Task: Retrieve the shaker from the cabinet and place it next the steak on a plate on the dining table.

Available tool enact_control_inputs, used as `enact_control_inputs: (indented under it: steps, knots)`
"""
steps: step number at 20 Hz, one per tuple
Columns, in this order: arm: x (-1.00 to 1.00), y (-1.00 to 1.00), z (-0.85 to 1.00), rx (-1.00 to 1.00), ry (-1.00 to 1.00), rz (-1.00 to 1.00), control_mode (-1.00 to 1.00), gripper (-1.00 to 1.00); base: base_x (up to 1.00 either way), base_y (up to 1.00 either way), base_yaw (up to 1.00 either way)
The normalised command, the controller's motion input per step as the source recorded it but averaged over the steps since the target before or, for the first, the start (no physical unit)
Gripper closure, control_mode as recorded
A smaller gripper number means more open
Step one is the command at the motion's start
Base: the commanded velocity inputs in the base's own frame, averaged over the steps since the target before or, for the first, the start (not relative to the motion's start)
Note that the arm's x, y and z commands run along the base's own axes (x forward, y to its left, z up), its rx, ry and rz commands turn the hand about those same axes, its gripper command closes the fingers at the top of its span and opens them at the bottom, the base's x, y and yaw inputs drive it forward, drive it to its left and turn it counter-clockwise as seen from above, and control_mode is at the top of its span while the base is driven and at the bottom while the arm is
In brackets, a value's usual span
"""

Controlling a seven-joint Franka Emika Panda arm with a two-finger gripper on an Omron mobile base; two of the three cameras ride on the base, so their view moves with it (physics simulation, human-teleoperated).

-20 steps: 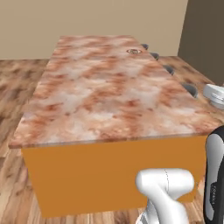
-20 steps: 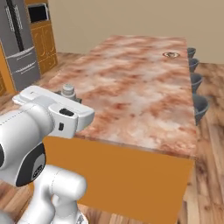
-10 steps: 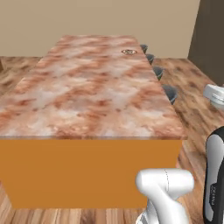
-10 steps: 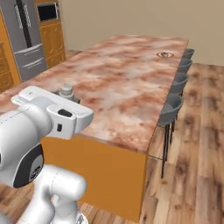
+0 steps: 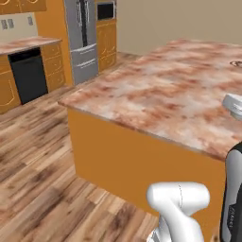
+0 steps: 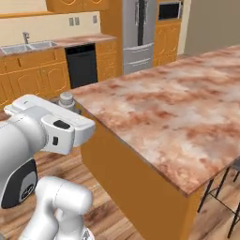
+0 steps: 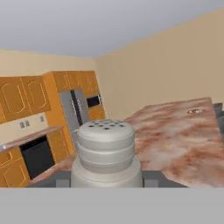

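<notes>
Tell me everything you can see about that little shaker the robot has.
The shaker is a small grey, metallic-looking cylinder with a ridged, slightly narrower cap whose flat top is dotted with small holes. It stands upright, gripped in the shut claw at its base. From the right base view its cap pokes up above the white hand, off the dining table's near corner, touching nothing else.

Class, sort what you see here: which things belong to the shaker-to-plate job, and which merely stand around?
Job:
- shaker, held in the gripper
- dining table
- plate at the table's far end

Standing around:
- fridge
- dishwasher
- sink
- bar stool
</notes>
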Motion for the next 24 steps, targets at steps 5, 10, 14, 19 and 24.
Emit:
enact_control_inputs:
  steps: [5, 10, 14, 19, 24]
  knots:
    - [0.00, 0.00, 0.00, 0.00, 0.00, 0.00, 1.00, 1.00, -0.06, -0.28, 0.90]
    - [0.00, 0.00, 0.00, 0.00, 0.00, 0.00, 1.00, 1.00, -0.90, -1.00, 0.56]
    - [0.00, 0.00, 0.00, 0.00, 0.00, 0.00, 1.00, 1.00, -1.00, -1.00, 0.49]
    - [0.00, 0.00, 0.00, 0.00, 0.00, 0.00, 1.00, 1.00, -0.79, -1.00, 0.52]
    - [0.00, 0.00, 0.00, 0.00, 0.00, 0.00, 1.00, 1.00, -0.53, -1.00, 0.47]
